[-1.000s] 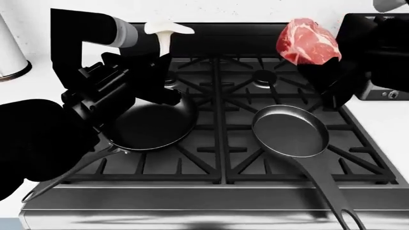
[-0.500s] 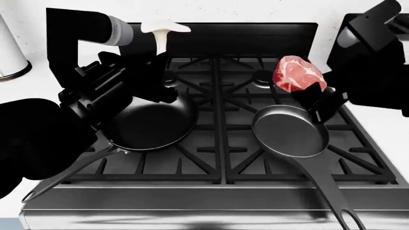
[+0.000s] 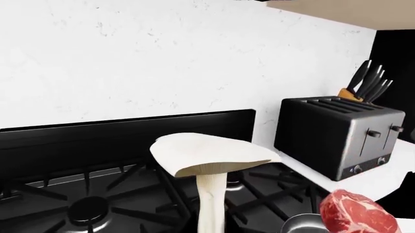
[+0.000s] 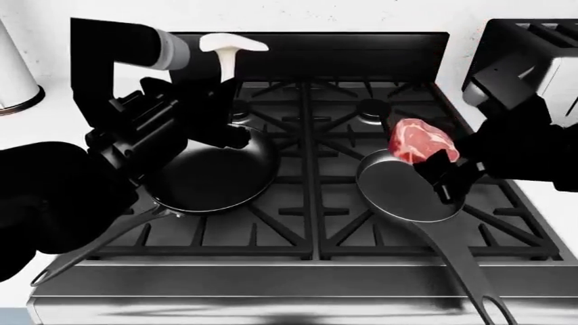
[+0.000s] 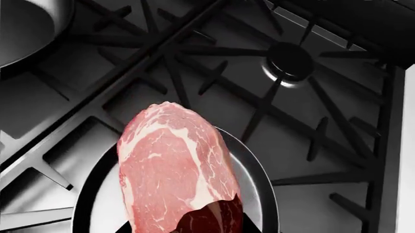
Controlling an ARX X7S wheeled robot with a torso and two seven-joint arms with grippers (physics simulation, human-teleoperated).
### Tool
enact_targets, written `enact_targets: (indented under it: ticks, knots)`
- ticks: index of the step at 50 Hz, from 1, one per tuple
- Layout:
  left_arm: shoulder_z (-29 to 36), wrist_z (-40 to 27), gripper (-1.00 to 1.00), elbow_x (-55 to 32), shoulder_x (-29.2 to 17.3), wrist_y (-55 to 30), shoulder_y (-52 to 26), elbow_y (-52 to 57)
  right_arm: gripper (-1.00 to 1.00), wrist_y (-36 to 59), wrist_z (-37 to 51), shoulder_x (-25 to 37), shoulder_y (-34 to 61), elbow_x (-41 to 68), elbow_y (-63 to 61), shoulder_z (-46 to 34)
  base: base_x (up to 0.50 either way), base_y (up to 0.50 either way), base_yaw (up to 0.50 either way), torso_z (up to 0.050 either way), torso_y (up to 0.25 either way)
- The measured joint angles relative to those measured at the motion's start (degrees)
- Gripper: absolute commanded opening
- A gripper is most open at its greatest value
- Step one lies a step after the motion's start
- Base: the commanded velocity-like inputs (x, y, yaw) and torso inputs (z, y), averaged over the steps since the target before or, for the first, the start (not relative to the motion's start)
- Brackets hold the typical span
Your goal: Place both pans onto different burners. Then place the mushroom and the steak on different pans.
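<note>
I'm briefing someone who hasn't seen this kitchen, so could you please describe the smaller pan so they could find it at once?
Start at the black stove and look to its front right grate. The smaller pan sits there, its long handle pointing towards the stove's front edge. Unlike the larger pan at front left, it is shallower and greyer inside, and the steak hangs over it.
</note>
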Motion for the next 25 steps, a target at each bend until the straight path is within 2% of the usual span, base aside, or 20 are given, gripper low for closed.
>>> enact_targets:
  ticks: [25]
  knots:
    - [-0.3, 0.2, -1.0, -1.0, -0.3, 0.3, 0.6, 0.4, -1.0, 1.6, -0.6, -1.2, -0.6, -0.7, 2.7, -2.6, 0.0, 0.0, 0.0, 0.0, 0.0]
